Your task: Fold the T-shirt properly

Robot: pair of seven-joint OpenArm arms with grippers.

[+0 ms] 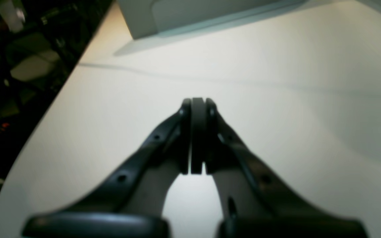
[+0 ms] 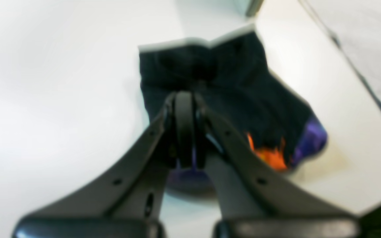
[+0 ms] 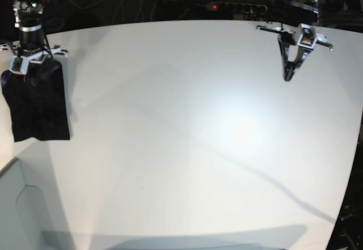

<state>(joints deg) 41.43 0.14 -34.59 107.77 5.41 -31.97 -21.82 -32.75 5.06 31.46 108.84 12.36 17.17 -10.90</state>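
Left wrist view: the left gripper (image 1: 197, 138), its dark plastic fingers (image 1: 164, 132) pressed fully together with nothing between them, hangs over a bare stretch of the broad white desk (image 1: 276, 99); a pale grey box-like unit (image 1: 184, 16) sits beyond it at the desk's far edge, and no cloth shows here

Right wrist view: the right gripper (image 2: 184, 129) is closed, its fingers (image 2: 150, 138) meeting over the top of the black cotton T-shirt (image 2: 217, 82), which lies below them on the desk (image 2: 45, 82). An orange-red mark (image 2: 270, 155) and a purplish neck label (image 2: 309, 138) show at the near side of the bundle; no fabric is pinched

Base view: at the desk's (image 3: 198, 136) left edge the right gripper (image 3: 25, 63) hangs empty above the T-shirt (image 3: 37, 102), which lies as a compact dark rectangle, flat on the desk top; the left gripper (image 3: 290, 71) hangs empty and closed above the desk's far right corner, well apart from the shirt

The cloth looks thin, light and limp, likely to sag and slide out of any fold not laid flat. It appears best taken by firm edges, at the collar, shoulder seams or hem corners, with one gripper on each side so it spreads evenly over the desk
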